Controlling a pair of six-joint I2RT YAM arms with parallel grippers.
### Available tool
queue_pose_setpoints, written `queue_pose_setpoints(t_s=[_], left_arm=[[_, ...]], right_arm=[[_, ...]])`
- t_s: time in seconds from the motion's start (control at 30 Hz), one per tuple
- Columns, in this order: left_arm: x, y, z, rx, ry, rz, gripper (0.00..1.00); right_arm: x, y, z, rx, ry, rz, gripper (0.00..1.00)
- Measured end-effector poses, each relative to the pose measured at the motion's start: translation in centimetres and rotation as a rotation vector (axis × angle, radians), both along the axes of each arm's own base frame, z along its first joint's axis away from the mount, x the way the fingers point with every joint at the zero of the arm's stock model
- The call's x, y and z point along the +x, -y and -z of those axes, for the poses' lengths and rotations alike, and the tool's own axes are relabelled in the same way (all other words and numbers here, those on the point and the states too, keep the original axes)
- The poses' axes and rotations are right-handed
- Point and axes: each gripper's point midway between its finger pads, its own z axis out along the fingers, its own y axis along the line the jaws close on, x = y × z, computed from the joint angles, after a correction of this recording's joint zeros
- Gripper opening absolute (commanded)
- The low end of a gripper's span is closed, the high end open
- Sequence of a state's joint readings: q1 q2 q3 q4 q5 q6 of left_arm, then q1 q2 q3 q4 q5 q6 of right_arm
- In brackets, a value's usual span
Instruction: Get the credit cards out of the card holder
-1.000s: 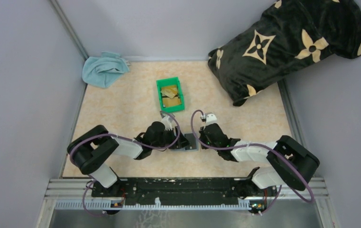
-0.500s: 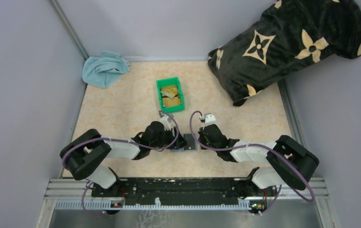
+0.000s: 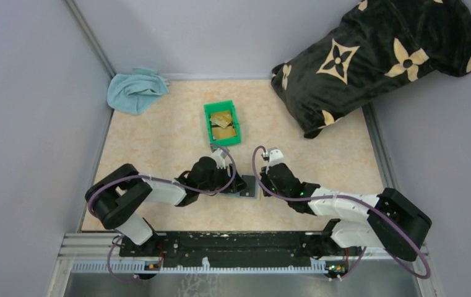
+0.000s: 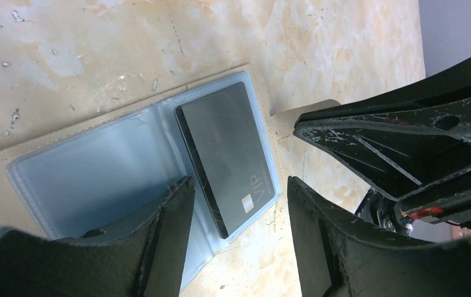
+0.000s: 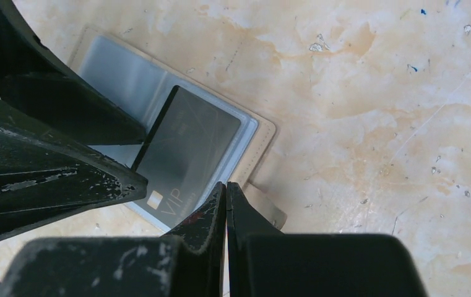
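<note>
1. One black rectangular card marked VIP [image 4: 226, 158] sits in the tan fold-open card holder with clear blue-grey sleeves [image 4: 90, 179]. The holder lies spread flat on the mottled beige table [image 4: 65, 43], and the card is in the sleeve on the right arm's side.
2. Directly over that card hangs the left pincer [image 4: 239, 189], fingers apart, one on each side of the card's VIP end.
3. Running away from the pincer between those fingers is the card's long axis, so they bracket its short width.
4. Pressed together and empty, the right pincer [image 5: 226, 189] has its tip at the holder's tan edge beside the VIP corner. Whether it touches, I cannot tell.
5. Judged from this, the left arm is nearer and better aligned to draw the card out.
6. Several gold-tan cards [image 3: 223, 131] lie in the green plastic bin [image 3: 207, 124], well apart up the table.
</note>
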State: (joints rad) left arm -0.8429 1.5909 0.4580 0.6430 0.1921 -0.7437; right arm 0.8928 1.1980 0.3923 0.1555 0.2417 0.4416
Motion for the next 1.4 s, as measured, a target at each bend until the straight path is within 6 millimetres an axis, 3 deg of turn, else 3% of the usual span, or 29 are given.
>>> queue_pose_setpoints(t_s=[0.2,0.37,0.67,0.87,1.03,1.4], left_arm=[[0.0,0.2,-0.1,-0.013,-0.005,0.003,0.63],[-0.2,0.4,-0.1,-0.026,-0.016,0.004,0.63],[-0.1,0.2,-0.1,-0.036,-0.015,-0.003,0.62],[0.0,0.0,0.0,-0.042,-0.028,-0.019,0.5],[-0.4,-0.7,0.3,-0.052,-0.047,-0.039,0.46],[-1.0,-0.7,-2.3,-0.144,-0.018,-0.047,0.44]], right_arm=[[-0.2,-0.3,-0.1,0.011,-0.003,-0.019,0.0],[-0.8,-0.7,2.0,-0.015,-0.063,-0.044,0.0],[-0.2,-1.6,2.1,0.037,-0.049,-0.026,0.0],[0.1,-1.8,2.2,0.063,-0.041,-0.009,0.0],[0.5,-2.1,2.2,0.08,-0.033,0.001,0.0],[0.9,-2.8,2.2,0.114,-0.031,0.005,0.0]])
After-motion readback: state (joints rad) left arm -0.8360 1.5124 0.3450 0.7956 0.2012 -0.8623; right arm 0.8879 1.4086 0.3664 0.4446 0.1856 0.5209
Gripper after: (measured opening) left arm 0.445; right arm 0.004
